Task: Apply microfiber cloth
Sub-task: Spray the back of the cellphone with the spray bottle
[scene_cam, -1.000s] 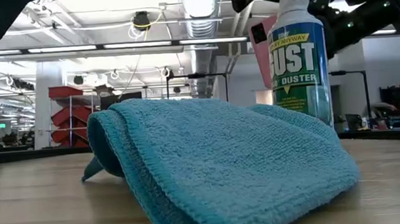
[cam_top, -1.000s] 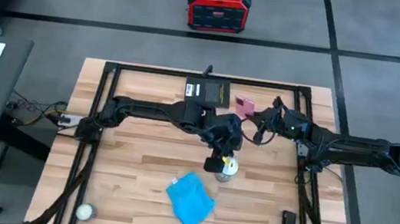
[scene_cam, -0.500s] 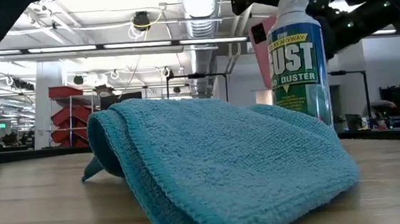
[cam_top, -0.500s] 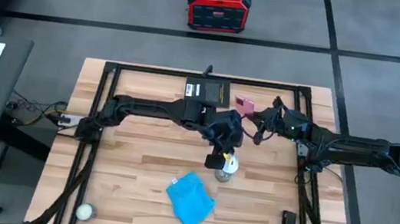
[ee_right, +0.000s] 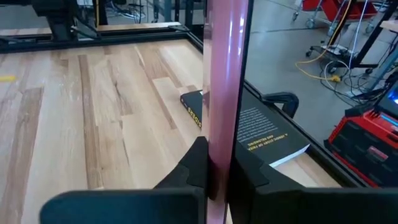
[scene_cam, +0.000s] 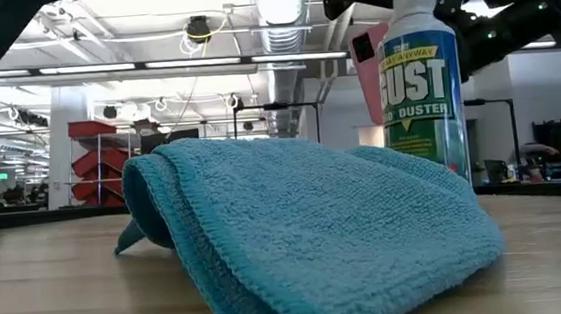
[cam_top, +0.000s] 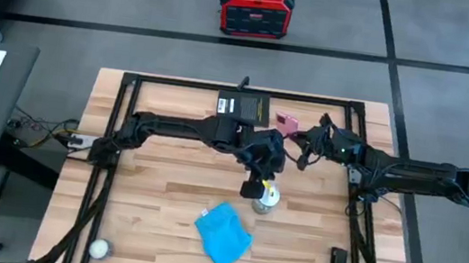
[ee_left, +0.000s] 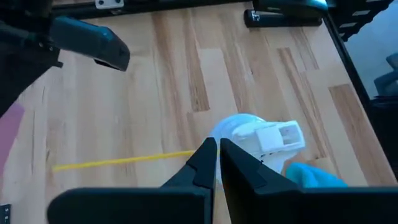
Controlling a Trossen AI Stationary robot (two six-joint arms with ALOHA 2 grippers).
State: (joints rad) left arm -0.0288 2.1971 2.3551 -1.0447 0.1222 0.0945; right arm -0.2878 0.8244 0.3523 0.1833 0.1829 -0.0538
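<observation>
I see the microfiber cloth (cam_top: 224, 235) lying crumpled at lower centre of the high view, on the table (cam_top: 143, 201), untouched. Left gripper (cam_top: 252, 188) hangs mid-frame just over the duster can (cam_top: 264, 199), fingers (ee_left: 239, 165) pinched together, holding the thin yellow straw. Right gripper (cam_top: 293, 137) sits upper centre-right, clamped on the pink phone (ee_right: 224, 81), held edge-on near the black book (cam_top: 244, 108).

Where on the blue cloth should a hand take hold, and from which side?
Come straight down on the cloth's rounded folded edge. It lies free on the table, bunched into a thick hump there, giving fingers height to pinch; the duster can stands clear behind it.
</observation>
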